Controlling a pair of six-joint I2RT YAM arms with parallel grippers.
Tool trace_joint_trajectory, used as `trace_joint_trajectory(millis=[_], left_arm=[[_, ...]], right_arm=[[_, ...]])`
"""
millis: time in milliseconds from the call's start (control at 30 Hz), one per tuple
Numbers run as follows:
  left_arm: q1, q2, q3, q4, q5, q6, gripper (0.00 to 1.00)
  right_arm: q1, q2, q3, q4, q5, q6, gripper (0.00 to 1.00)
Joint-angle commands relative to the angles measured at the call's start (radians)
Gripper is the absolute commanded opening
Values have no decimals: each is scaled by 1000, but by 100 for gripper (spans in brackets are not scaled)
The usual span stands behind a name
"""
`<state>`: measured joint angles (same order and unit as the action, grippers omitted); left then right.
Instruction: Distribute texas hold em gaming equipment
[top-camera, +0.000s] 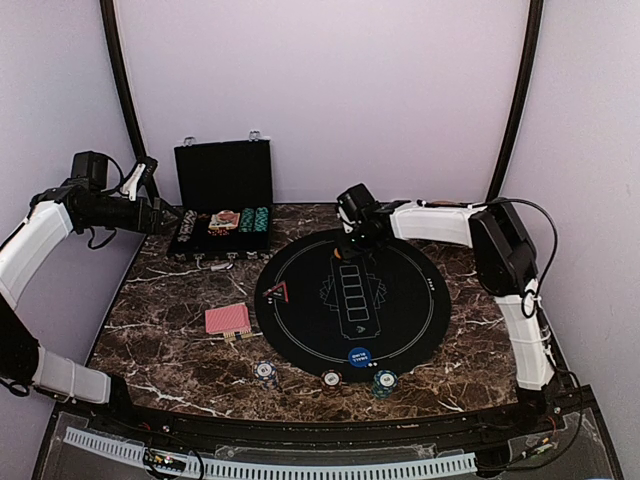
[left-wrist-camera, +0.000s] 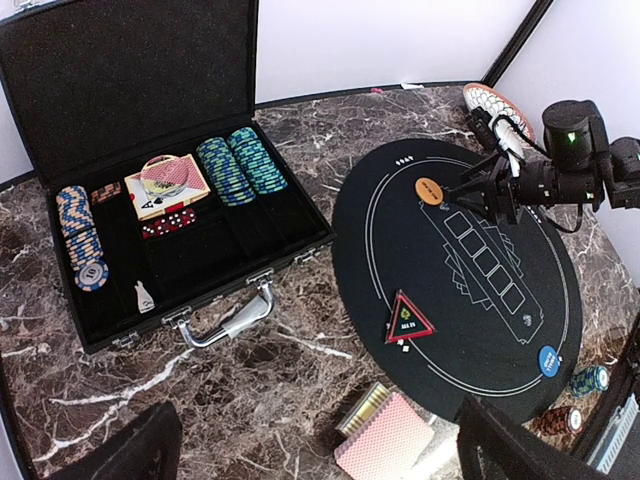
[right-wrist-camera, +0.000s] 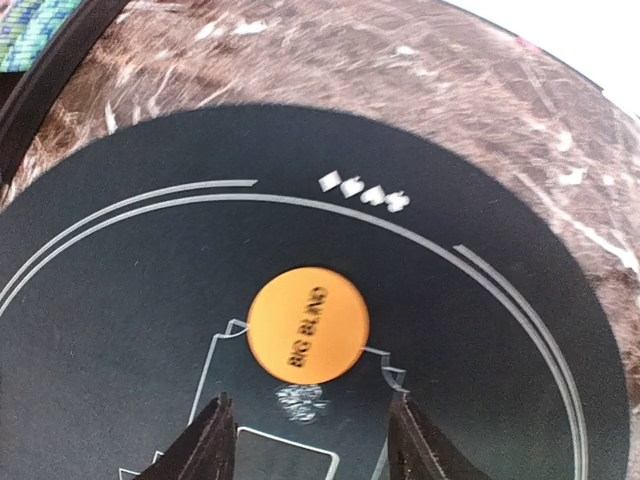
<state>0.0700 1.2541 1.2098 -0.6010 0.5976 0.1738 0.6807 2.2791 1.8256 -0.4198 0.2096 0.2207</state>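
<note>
An orange "BIG BLIND" disc (right-wrist-camera: 308, 325) lies flat on the far part of the round black mat (top-camera: 420, 310). My right gripper (right-wrist-camera: 311, 400) hovers just above it, open and empty, its fingertips just short of the disc. It also shows in the top view (top-camera: 350, 245) and the left wrist view (left-wrist-camera: 495, 195). A red triangle (top-camera: 277, 293) and a blue disc (top-camera: 360, 356) lie on the mat. A red-backed deck (top-camera: 228, 319) lies left of the mat. Three small chip stacks (top-camera: 331, 378) stand in front of it. My left gripper (top-camera: 160, 215) is open and empty, high beside the case.
An open black case (left-wrist-camera: 60, 80) at the back left holds rows of chips (left-wrist-camera: 240, 165), a card pack (left-wrist-camera: 165, 185) and red dice (left-wrist-camera: 165, 220). A patterned wicker plate (left-wrist-camera: 495, 103) sits behind the right arm. Purple walls and black poles enclose the marble table.
</note>
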Motion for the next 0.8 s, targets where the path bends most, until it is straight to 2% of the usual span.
trace_joint_trajectory(millis=[0,267,400,767], left_arm=[[5,-26,17,-15,23,-9,99],[5,-19,25,-15,25,-10,99],[5,-14,31,-17,22,-10,99],[5,-10,34,-29,10,-2,99]], right_arm=[[13,0,-44,44,-2,13,49],[16,82,4,28,42,32,38],[11,141,80,-4,81,34,33],[-23,199,215,-26,92,38,29]])
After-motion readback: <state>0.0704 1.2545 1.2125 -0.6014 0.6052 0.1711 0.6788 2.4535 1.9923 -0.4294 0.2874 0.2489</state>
